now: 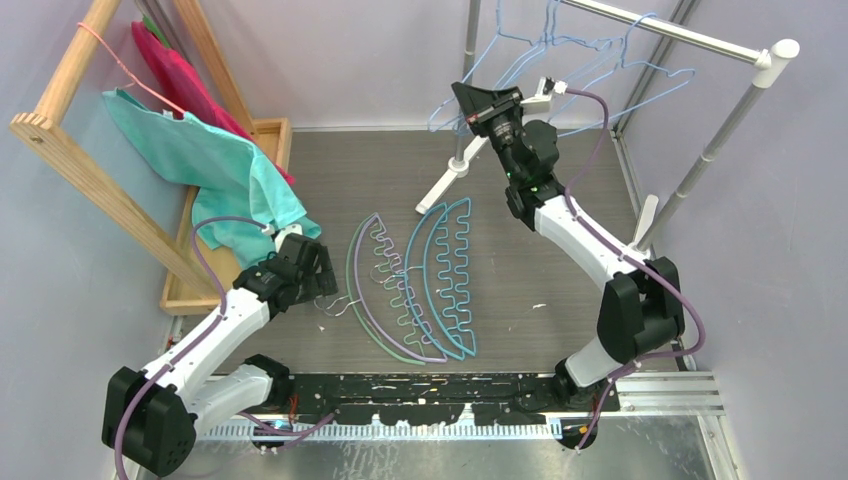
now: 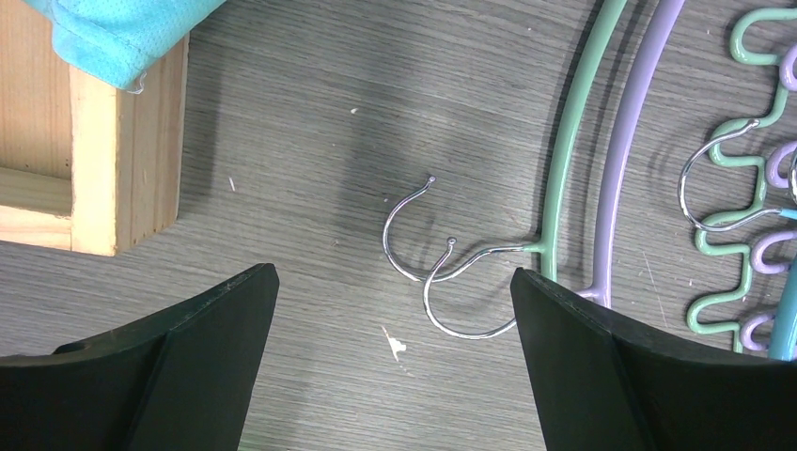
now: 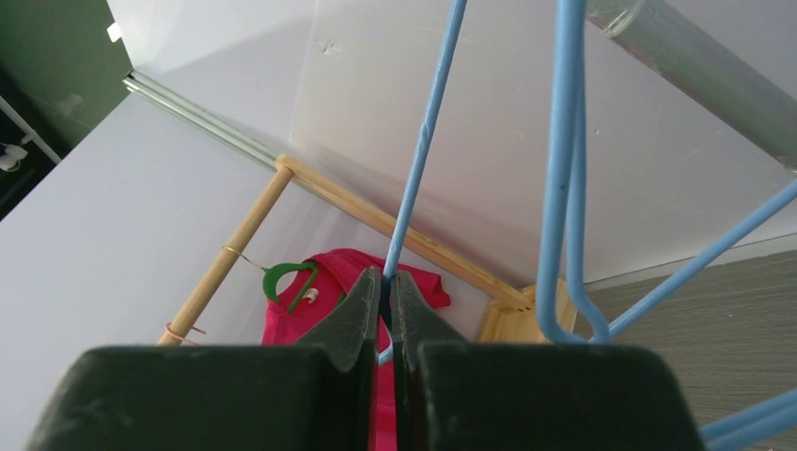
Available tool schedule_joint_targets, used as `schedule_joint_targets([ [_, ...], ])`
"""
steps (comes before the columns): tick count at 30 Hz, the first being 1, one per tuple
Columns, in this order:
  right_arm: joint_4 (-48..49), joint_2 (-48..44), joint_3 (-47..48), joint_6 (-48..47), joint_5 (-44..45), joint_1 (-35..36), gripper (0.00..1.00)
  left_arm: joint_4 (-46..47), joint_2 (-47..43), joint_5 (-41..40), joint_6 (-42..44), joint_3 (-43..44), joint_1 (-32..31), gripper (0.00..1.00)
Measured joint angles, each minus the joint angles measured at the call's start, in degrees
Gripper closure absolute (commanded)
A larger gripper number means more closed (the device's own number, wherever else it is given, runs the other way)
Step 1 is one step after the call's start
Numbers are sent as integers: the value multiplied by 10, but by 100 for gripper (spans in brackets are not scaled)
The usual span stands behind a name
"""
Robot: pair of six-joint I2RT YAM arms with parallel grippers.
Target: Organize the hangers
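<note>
Several light-blue wire hangers (image 3: 562, 141) hang from the rail (image 1: 680, 35). My right gripper (image 3: 385, 277) pinches one light-blue wire hanger (image 3: 423, 141) by its wire. The teal hanger (image 1: 455, 285), green hanger (image 2: 570, 141) and lilac hanger (image 2: 632, 141) lie flat on the table (image 1: 560, 250), nested and possibly overlapping.

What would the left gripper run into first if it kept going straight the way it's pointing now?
Probably the two metal hooks lying between the left gripper's open jaws, then the table under them; depth is hard to judge.
</note>
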Motion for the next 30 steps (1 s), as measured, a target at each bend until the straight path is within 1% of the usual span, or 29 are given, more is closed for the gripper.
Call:
schedule_joint_targets([
  [2,-3,-14,-13,0,5,0,79,0,0,1,0,0,0,2],
  [4,-10,-31,-24,2,12,0,71,0,0,2,0,0,0,2],
  [7,-28,-51,-32,0,23,0,58,0,0,4,0,0,0,2],
  [11,-55,-75,-36,-14,30,0,43,0,0,4,0,0,0,2],
  [13,-72,-91,-39,-25,33,0,38,0,0,4,0,0,0,2],
  [15,-91,-113,-45,-40,38,0,35,0,1,4,0,0,0,2],
  [16,-102,-127,-51,-47,42,0,31,0,1,4,0,0,0,2],
  [18,-124,-155,-59,-66,50,0,27,0,2,4,1,0,0,2],
  [21,-156,-192,-62,-98,65,0,26,0,2,4,2,0,0,2],
  [23,-179,-216,-62,-126,81,0,20,0,2,4,2,0,0,2],
  [25,-201,-232,-61,-152,96,0,19,0,3,4,2,0,0,2],
  [27,-228,-240,-52,-187,109,0,19,0,5,4,5,0,0,2],
  [29,-250,-236,-33,-217,111,0,15,0,6,4,6,0,0,2],
  [30,-268,-222,-3,-244,106,0,13,0,7,4,7,0,0,2],
])
